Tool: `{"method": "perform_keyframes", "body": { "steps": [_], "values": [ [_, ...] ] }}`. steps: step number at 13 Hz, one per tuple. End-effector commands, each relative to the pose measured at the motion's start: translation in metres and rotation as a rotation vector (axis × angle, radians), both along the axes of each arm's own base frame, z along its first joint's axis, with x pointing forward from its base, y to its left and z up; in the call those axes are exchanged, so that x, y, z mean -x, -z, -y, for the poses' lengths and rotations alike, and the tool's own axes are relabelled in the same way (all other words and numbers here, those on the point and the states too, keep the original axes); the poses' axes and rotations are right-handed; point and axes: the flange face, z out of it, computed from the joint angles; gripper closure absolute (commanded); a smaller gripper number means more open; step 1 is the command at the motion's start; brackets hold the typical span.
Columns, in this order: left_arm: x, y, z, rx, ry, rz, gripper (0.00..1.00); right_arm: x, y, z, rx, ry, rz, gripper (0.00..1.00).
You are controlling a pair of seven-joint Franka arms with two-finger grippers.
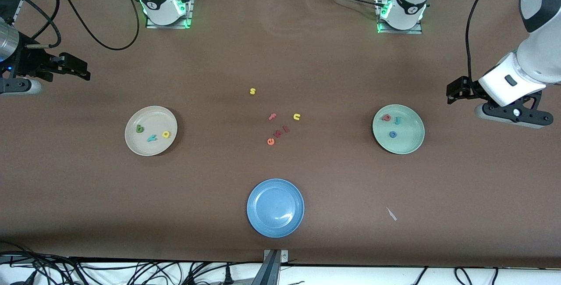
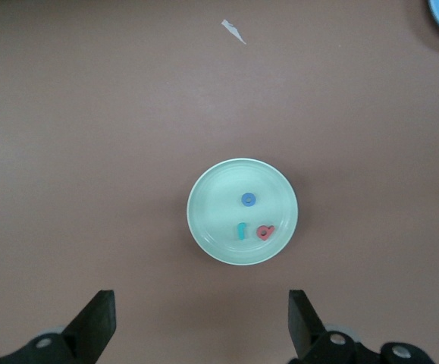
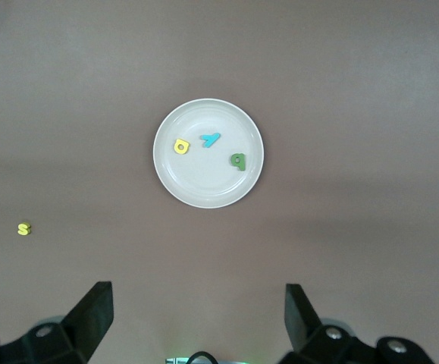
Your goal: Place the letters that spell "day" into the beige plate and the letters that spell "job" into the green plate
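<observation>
The beige plate (image 1: pixel 149 116) (image 3: pixel 204 182) lies toward the right arm's end of the table. In it are a dark green d (image 1: pixel 140 129), a teal y (image 1: pixel 152 137) and a yellow a (image 1: pixel 166 134). The green plate (image 1: pixel 410 138) (image 2: pixel 219 197) lies toward the left arm's end and holds a salmon-red b (image 1: pixel 386 118), a light blue j (image 1: pixel 397 121) and a dark blue o (image 1: pixel 392 134). My left gripper (image 1: pixel 453 91) (image 2: pixel 202 318) hangs open and empty over bare table beside the green plate. My right gripper (image 1: pixel 81 69) (image 3: pixel 198 315) hangs open and empty over bare table beside the beige plate.
Mid-table lie loose letters: a yellow s (image 1: pixel 252 91), a salmon f (image 1: pixel 272 116), a yellow u (image 1: pixel 296 116), an orange e (image 1: pixel 270 141) and two red ones between. A blue plate (image 1: pixel 275 207) sits nearest the front camera. A white scrap (image 1: pixel 391 214) lies beside it.
</observation>
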Motion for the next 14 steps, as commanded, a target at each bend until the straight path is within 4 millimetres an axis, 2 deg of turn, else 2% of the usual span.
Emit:
{"method": "perform_keyframes", "body": {
  "steps": [1,3,4,5,6,10,14],
  "values": [
    [0.035,-0.018,-0.005,0.064,-0.062,0.015,0.00,0.001,-0.002,0.001,-0.012,-0.008,-0.006,0.00],
    [0.058,-0.033,-0.012,0.054,-0.065,0.037,0.00,0.001,-0.002,0.000,-0.013,-0.008,-0.008,0.00],
    [0.070,-0.043,-0.007,0.055,-0.048,0.052,0.00,0.001,-0.002,0.001,-0.012,-0.008,-0.009,0.00],
    [0.073,-0.044,-0.004,0.051,-0.053,0.043,0.00,0.002,-0.002,0.001,-0.012,-0.007,-0.012,0.00],
    [0.073,-0.042,-0.013,0.049,-0.070,0.034,0.00,0.002,-0.002,0.001,-0.012,-0.008,-0.012,0.00],
    [0.071,-0.041,-0.012,0.011,-0.109,0.036,0.00,0.002,-0.002,0.001,-0.012,-0.007,-0.011,0.00],
    [0.061,-0.040,-0.007,0.009,-0.101,0.034,0.00,0.001,-0.001,0.001,-0.012,-0.007,-0.012,0.00]
  ]
}}
